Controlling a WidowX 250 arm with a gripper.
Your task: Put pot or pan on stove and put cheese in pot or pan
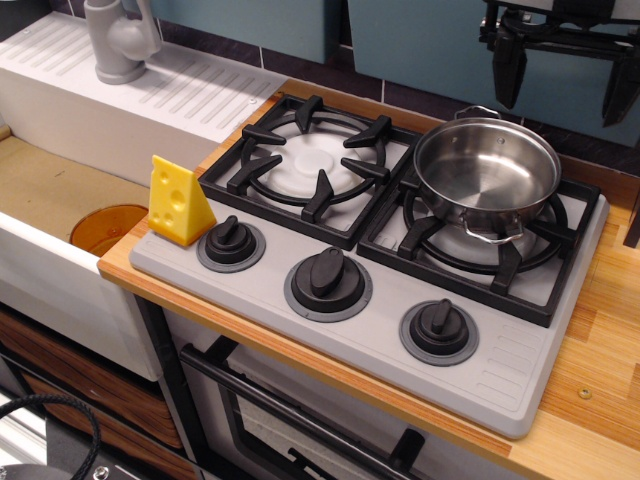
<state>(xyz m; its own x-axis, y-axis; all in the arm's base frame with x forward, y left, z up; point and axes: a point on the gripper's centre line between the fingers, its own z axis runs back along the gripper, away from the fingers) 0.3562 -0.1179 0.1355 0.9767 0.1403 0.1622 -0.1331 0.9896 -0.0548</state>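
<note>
The pot (pixel 487 175) is seen upright on the right burner (pixel 482 240) of the stove (pixel 500 375), one loop handle turned toward the knobs and the other toward the back wall. Its inside is bare and shiny. The cheese (pixel 178 202) is stood on its base at the stove's front left corner, just beside the left knob (pixel 230 243) and well apart from the pot. The left burner (pixel 310 165) is uncovered, its white disc showing under the black grate. Two more knobs, the middle one (pixel 327 281) and the right one (pixel 439 330), are set along the front edge. The stove is laid on a wooden worktop (pixel 600 400). To the left a sink (pixel 50 190) is sunk, with an orange cup (pixel 108 229) lying in it just past the cheese, and a grey tap (pixel 118 40) is mounted behind. The pincer (pixel 565 70) is held high at the upper right, above and behind the pot, its two dark fingers (pixel 508 65) spread wide with nothing between them.
</note>
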